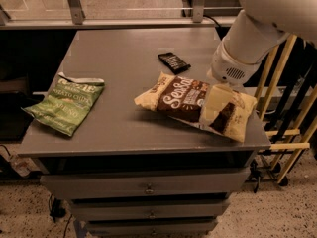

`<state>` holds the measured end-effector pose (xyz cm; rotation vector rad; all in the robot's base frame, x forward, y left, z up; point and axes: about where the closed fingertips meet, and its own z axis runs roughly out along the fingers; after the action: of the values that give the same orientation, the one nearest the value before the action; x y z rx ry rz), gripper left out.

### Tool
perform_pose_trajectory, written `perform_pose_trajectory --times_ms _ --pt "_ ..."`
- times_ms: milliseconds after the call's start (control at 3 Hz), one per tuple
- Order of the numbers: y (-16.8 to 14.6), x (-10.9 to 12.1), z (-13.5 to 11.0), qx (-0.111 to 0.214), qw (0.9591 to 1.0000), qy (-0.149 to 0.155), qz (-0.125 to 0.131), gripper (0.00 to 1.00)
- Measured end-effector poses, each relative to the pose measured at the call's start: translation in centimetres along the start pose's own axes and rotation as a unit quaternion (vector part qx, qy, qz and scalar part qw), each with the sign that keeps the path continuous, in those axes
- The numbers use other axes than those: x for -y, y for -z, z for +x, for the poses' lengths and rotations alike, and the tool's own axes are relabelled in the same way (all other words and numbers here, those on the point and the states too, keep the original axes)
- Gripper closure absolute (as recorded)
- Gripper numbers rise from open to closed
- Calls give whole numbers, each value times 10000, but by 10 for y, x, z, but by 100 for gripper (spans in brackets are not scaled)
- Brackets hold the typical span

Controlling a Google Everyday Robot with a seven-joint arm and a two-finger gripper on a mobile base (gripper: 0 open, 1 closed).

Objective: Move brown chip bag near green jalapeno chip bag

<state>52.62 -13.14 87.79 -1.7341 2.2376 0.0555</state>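
The brown chip bag (179,99) lies on the right half of the grey table (129,58), dark brown in the middle with cream-yellow ends. The green jalapeno chip bag (67,105) lies flat near the table's left edge, well apart from the brown bag. My gripper (218,108) hangs from the white arm (252,29) at the right. It is down over the right end of the brown bag and hides part of it.
A small flat black packet (174,62) lies behind the brown bag. The table has drawers (148,188) below its front edge. Yellow wooden rails (287,133) stand to the right of the table. A metal rail (124,21) runs along the back.
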Motion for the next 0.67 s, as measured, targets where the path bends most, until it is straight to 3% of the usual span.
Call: perform_pose_trajectory --times_ms 667 --pt "-10 -4 -13 54 9997 194 -160 64"
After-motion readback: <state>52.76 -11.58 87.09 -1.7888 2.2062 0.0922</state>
